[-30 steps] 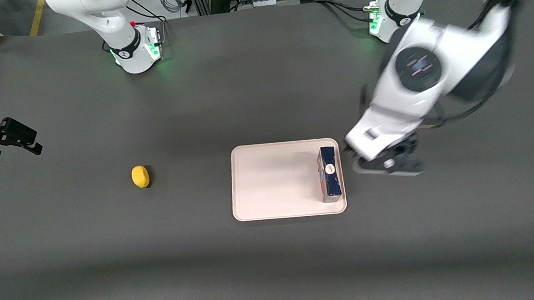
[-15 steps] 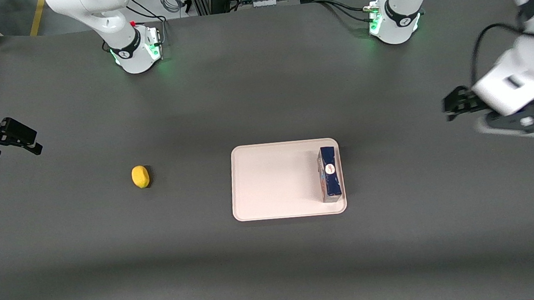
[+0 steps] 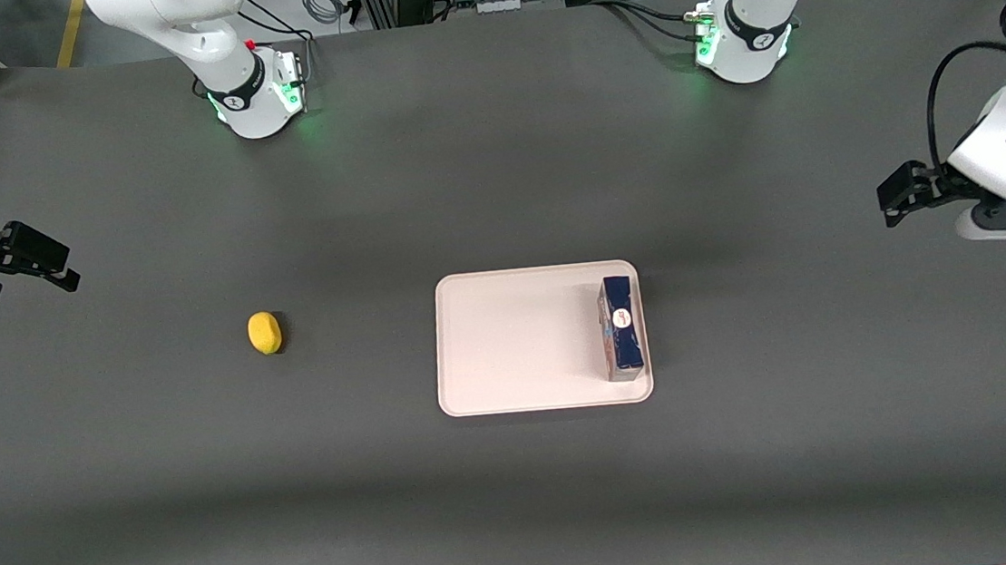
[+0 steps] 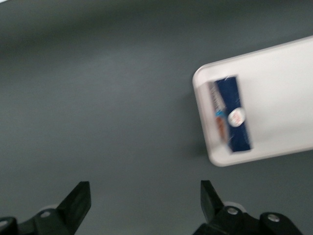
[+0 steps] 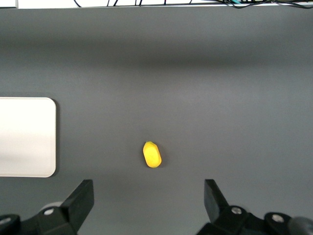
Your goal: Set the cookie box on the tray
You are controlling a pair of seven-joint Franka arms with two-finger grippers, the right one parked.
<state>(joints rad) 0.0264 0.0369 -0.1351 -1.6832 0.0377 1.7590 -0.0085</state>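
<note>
The navy cookie box (image 3: 623, 327) lies on the pale pink tray (image 3: 518, 345), along the tray's short rim nearest the working arm's end of the table. In the left wrist view the cookie box (image 4: 232, 120) and the tray (image 4: 283, 83) show well apart from the fingers. My left gripper (image 3: 894, 195) hangs above the bare mat toward the working arm's end, far from the tray. That gripper (image 4: 143, 191) is open, with only grey mat between its fingers.
A small yellow rounded lump (image 3: 264, 332) rests on the dark mat toward the parked arm's end, about level with the tray; the right wrist view shows the lump (image 5: 152, 154) and one end of the tray (image 5: 24, 137).
My left arm has swung from beside the tray's short rim out toward the working arm's end of the table. The cookie box and tray have not moved.
</note>
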